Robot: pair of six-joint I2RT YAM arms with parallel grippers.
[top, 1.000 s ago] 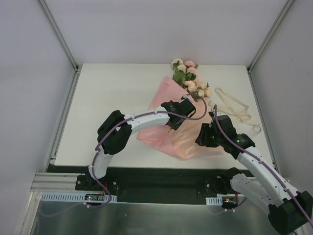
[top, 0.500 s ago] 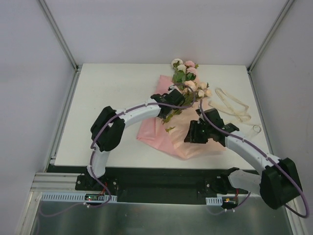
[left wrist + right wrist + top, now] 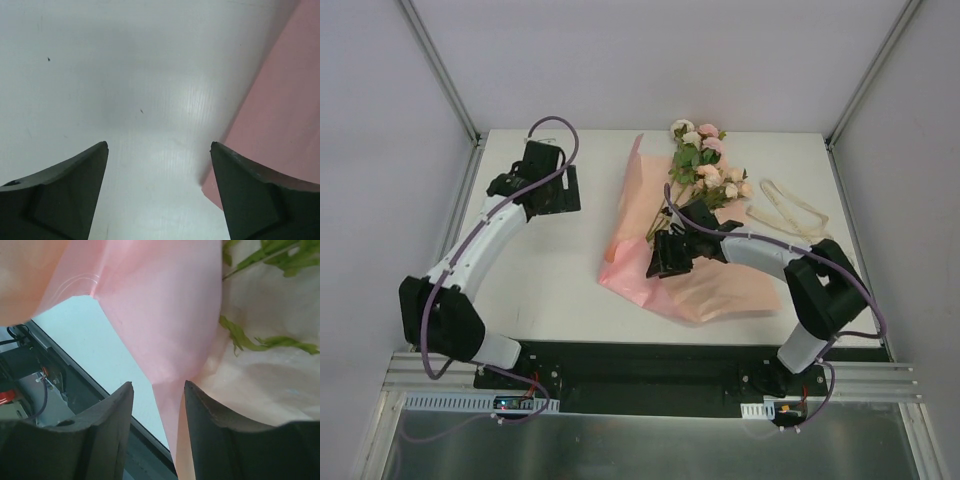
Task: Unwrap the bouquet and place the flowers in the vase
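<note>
The bouquet's pink wrapping paper (image 3: 638, 215) lies spread on the table, with the flowers (image 3: 705, 160) resting on it, heads toward the back. My right gripper (image 3: 665, 256) hovers over the paper's near left part, by the stems. In the right wrist view its jaws (image 3: 157, 385) stand apart, open, with a fold of pink paper (image 3: 165, 305) between them and green leaves (image 3: 260, 342) to the right. My left gripper (image 3: 565, 192) is open at the back left over bare table (image 3: 150, 75), with the paper's edge (image 3: 285, 110) to its right. The vase is not visible.
A loose cream ribbon (image 3: 792, 212) lies right of the flowers. The right arm's elbow (image 3: 830, 290) sits over the table's front right. The table's front edge and black rail (image 3: 30, 365) show below the right gripper. White walls enclose the table.
My left arm swung from the bouquet to the table's back left, its gripper shutting, then opening. The paper's left flap is still about where it was. My right gripper slid left across the paper.
</note>
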